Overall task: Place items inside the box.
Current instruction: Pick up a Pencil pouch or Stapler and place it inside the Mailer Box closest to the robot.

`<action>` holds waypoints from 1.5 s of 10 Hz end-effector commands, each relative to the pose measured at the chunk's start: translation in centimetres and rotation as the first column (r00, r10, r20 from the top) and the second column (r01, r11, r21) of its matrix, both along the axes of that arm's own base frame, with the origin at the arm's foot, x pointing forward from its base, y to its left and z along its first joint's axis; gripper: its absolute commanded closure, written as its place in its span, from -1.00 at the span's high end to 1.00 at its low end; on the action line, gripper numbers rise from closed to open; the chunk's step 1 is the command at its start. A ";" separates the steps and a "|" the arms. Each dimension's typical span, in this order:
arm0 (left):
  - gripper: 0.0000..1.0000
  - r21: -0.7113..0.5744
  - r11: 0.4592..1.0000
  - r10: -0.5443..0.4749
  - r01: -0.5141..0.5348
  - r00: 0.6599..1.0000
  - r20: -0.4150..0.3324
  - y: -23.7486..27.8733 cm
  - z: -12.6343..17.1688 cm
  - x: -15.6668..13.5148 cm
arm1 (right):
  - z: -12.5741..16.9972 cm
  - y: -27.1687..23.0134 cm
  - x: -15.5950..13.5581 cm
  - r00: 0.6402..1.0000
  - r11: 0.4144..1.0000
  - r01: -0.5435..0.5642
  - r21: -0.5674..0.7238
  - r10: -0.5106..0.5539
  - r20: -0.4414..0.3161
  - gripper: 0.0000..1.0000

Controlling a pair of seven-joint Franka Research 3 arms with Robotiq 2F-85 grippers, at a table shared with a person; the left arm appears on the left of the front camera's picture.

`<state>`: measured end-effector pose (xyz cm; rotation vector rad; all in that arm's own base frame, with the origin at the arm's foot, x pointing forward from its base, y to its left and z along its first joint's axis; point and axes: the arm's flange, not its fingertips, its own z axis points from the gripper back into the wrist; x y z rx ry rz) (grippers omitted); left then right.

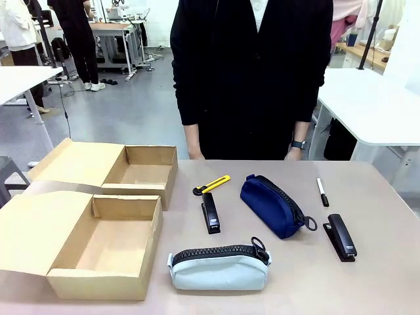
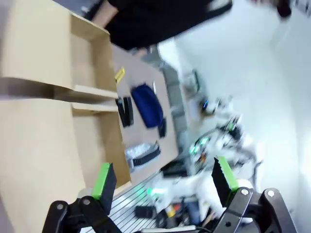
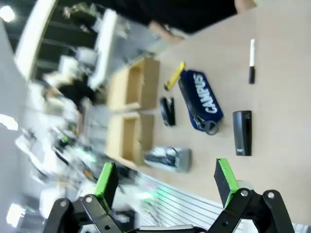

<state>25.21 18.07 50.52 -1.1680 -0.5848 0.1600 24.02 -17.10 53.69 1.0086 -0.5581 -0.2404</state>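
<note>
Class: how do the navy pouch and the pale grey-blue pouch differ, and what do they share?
The navy pouch lies slanted; the pale grey-blue pouch lies crosswise. The navy pouch is dark with white CAMPUS lettering; the grey-blue one is light, with no print showing. Both have top zips with ring pulls.

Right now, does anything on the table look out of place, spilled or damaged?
Nothing stands out. The far box and near box are open and empty; the navy pouch, grey pouch, middle stapler, right stapler, utility knife and pen all look intact.

Lab: white worktables (image 1: 374, 105), equip. bench (image 1: 117, 27)
</note>
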 end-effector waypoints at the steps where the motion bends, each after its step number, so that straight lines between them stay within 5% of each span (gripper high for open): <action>1: 1.00 -0.176 0.973 0.149 -0.151 0.989 -0.024 -1.1 -4.5 -1.1 | -6.0 -4.4 0.5 0.996 0.972 0.091 0.215 -0.094 0.003 1.00; 4: 1.00 -0.195 0.932 0.295 -0.306 0.952 -0.084 -9.2 -6.8 -1.6 | -10.7 -8.4 -1.5 0.961 0.906 0.271 0.324 -0.276 -0.031 1.00; 5: 1.00 -0.227 0.944 0.222 -0.241 0.969 -0.107 4.4 -3.5 0.4 | -8.1 -8.8 -1.6 0.976 0.936 0.218 0.278 -0.212 -0.049 1.00; 13: 1.00 -0.227 0.944 0.222 -0.241 0.969 -0.107 4.4 -3.5 0.4 | -8.0 -8.5 -1.8 0.974 0.936 0.226 0.271 -0.210 -0.089 1.00; 15: 1.00 -0.227 0.944 0.222 -0.241 0.969 -0.107 4.4 -3.5 0.4 | -6.7 -2.1 1.2 0.990 0.997 0.079 -0.017 -0.080 -0.113 1.00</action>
